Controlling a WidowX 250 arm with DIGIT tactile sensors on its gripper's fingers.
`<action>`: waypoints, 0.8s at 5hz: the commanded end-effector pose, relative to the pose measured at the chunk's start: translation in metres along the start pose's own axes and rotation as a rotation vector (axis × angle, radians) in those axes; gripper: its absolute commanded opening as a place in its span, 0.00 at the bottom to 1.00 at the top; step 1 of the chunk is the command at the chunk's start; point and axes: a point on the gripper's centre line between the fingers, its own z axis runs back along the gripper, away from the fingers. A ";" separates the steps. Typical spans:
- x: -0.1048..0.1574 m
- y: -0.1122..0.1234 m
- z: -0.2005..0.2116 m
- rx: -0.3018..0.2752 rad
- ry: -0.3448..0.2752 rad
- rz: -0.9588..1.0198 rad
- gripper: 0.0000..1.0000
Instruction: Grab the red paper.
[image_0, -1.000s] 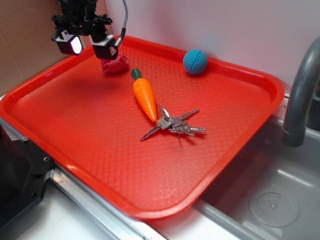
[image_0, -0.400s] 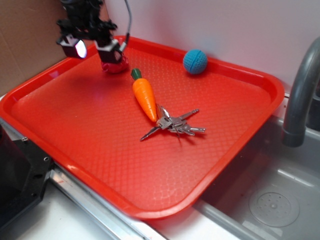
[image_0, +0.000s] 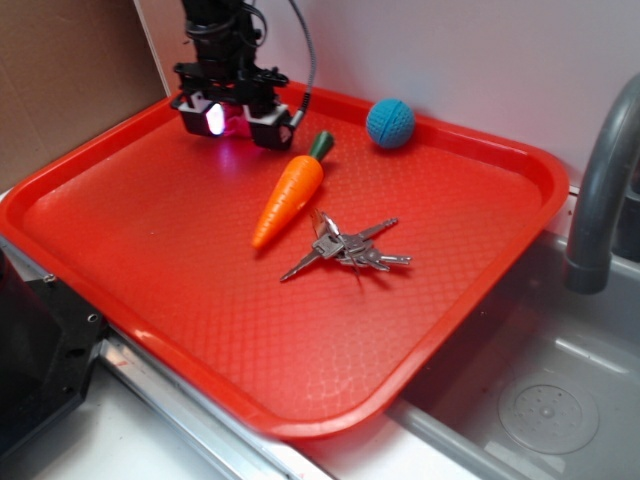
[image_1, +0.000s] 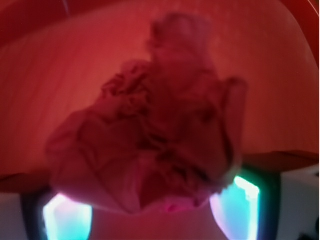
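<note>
Closing step: not yet in hand, with the claw (image_0: 238, 118) low over the tray's (image_0: 480, 290) far-left part, fingers straddling the target.
Claw state: fingers are open on both sides of the wad, not yet clamped on the red paper (image_1: 150, 130); in the exterior view only a pink glow shows between them, so the wad's place is judged mainly from the wrist view.
Red paper: between the fingers, filling the wrist view; crumpled, lumpy, blurred by closeness. Whether it rests on the tray or is lifted, cannot tell.
Finger pads (image_1: 240, 207): lit at both lower corners of the wrist view, wad bulging over their tips.
Carrot (image_0: 290, 188): just beside the claw, to its right in the exterior view, green top nearest the right finger.
Keys (image_0: 345, 248): beyond the carrot, well apart from the claw.
Blue ball (image_0: 390, 123): near the tray's far rim, apart from the claw.
Next move (judgement): close on the paper, then raise straight up, grip kept firm; soft paper may slip, and sideways drift could nudge the carrot.
</note>
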 end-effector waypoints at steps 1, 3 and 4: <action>0.026 -0.007 0.004 0.050 -0.043 0.004 0.00; 0.034 -0.009 0.005 0.047 -0.038 0.028 0.00; 0.023 -0.001 0.009 0.053 -0.042 0.045 0.00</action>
